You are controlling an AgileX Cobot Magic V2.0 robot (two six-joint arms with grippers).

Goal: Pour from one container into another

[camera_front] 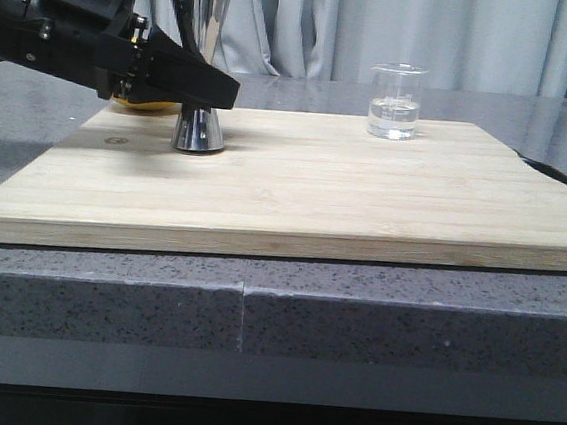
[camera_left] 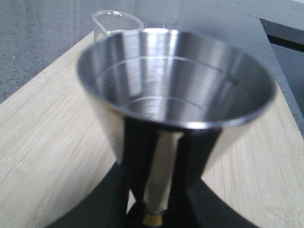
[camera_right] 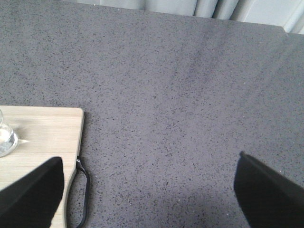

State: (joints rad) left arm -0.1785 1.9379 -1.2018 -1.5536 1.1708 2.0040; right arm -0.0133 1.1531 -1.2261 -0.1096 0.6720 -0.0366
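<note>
Your cutting board (camera_front: 295,199) carries the jigger (camera_front: 201,64), clamped by your left gripper (camera_front: 210,90). Your beaker (camera_front: 395,102) stands well apart; your right gripper (camera_right: 147,190) gapes wide.

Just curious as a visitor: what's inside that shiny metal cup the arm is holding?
The jigger looks empty in the left wrist view: bare steel with engraved measuring lines. Its very bottom is blurred; the left gripper covers its waist.
</note>
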